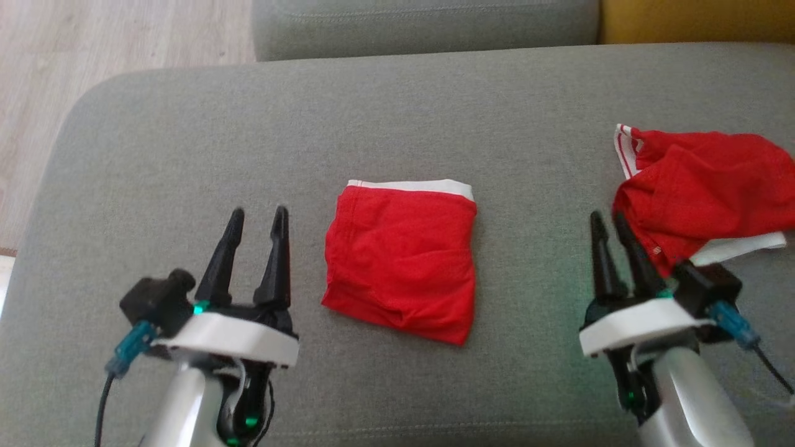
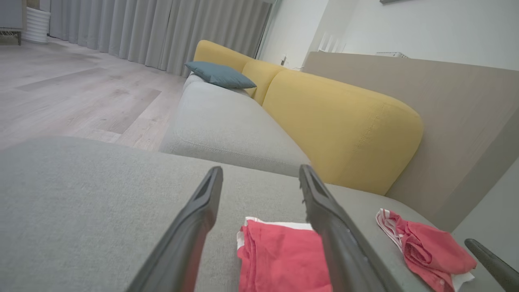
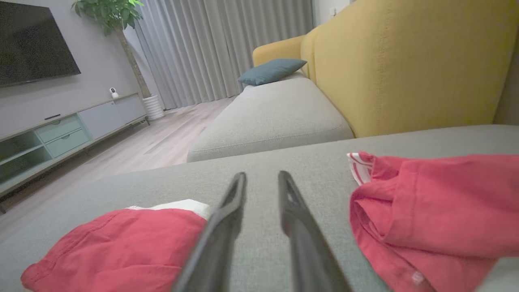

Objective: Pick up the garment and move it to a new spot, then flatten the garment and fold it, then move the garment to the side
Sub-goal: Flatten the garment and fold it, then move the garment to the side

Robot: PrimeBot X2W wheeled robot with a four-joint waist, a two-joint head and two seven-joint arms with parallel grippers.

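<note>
A red garment with a white waistband lies folded into a rough square in the middle of the grey cushion; it also shows low in the left wrist view and in the right wrist view. My left gripper hovers just left of it, open and empty. My right gripper hangs to its right, fingers a little apart, holding nothing. A second red garment lies crumpled at the cushion's right edge, right beside the right gripper.
The crumpled red garment has a striped white band. Behind the grey cushion stand another grey seat, yellow backrests and a blue pillow. Wooden floor lies beyond the cushion's left edge.
</note>
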